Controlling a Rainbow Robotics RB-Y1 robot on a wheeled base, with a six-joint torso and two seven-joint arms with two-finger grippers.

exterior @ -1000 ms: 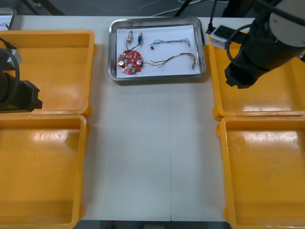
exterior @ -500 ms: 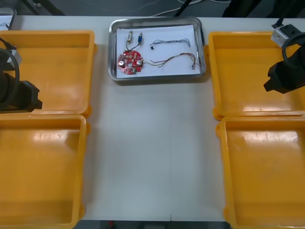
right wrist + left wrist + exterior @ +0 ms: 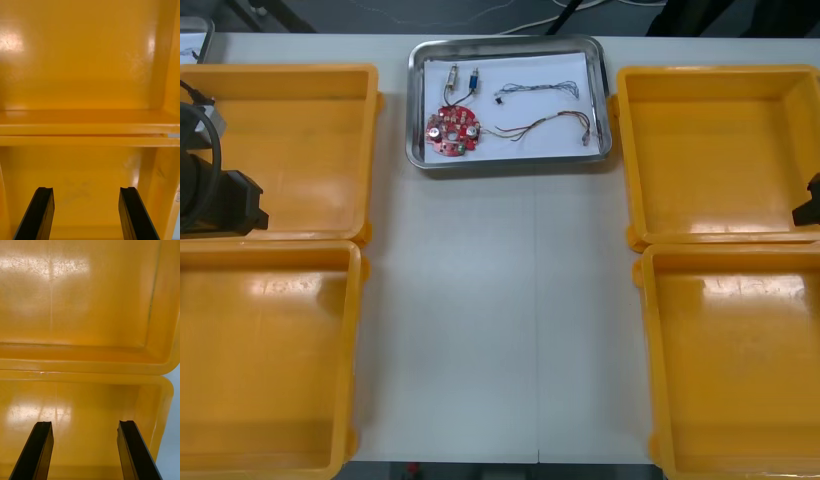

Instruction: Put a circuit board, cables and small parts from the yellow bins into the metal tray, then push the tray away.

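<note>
1. The shiny rectangular metal tray [image 3: 510,163] sits at the middle of the light table's [image 3: 500,320] far edge, fully loaded, so I judge the job all but closed. Any shove from here risks tipping it off that edge.
2. Its right rim lies just beside the far right one of the square yellow plastic bins [image 3: 720,72]. A skewed nudge could jam the rim on that bin and jolt the load.
3. The load is loose. The round red circuit board [image 3: 453,131] lies near the tray's near left corner and two small metal parts [image 3: 452,75] at its far left corner. A thin dark cable [image 3: 540,90] and a red and yellow cable [image 3: 545,124] lie across its right half. I cannot tell from up here whether the dark one is black or blue and white. A jolt could scatter the parts or tangle the cables.
4. The right gripper [image 3: 86,189] hangs spread and empty over a right bin at the table's right edge, with the pair's doubled rims just beyond its fingers. If I lower or swing it carelessly, a finger catches those rims.
5. The left gripper [image 3: 84,424] is likewise spread and empty over the left pair, at the table's left edge. The hazard is the same, and a dragged bin could sweep toward the tray.
</note>
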